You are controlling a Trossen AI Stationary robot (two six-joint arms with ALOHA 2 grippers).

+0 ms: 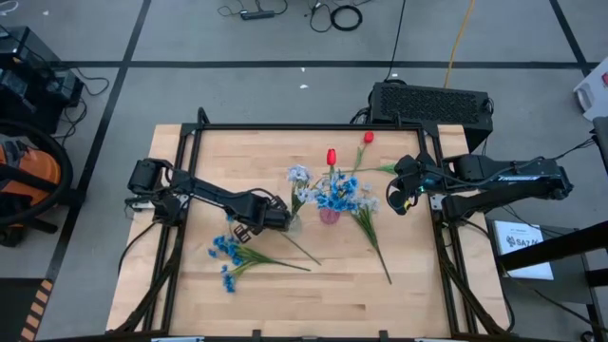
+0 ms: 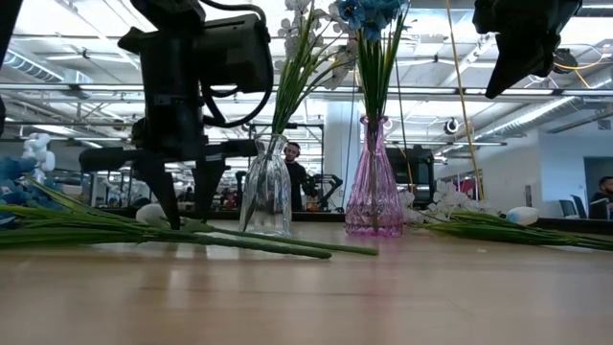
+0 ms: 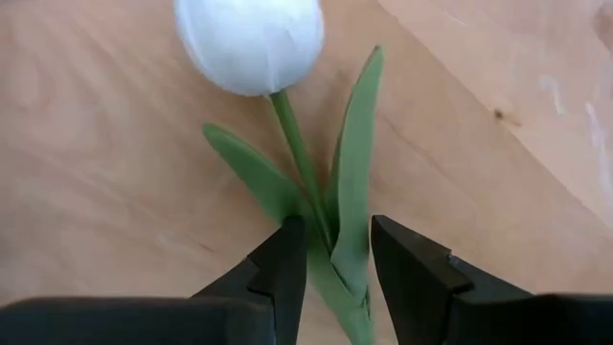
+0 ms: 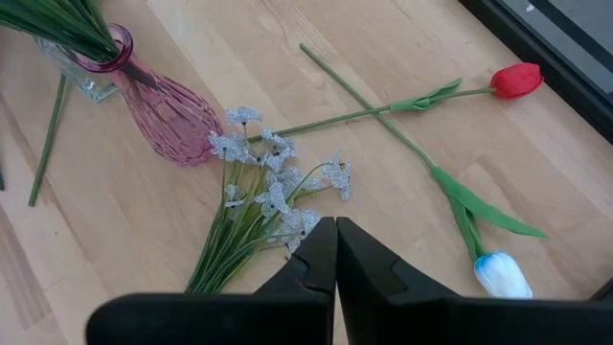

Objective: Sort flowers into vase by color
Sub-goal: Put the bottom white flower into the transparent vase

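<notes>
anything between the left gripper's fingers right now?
Yes. In the left wrist view the left gripper straddles the green stem and leaves of a white tulip lying on the table. Whether the fingers are pressing the stem isn't clear.
</notes>
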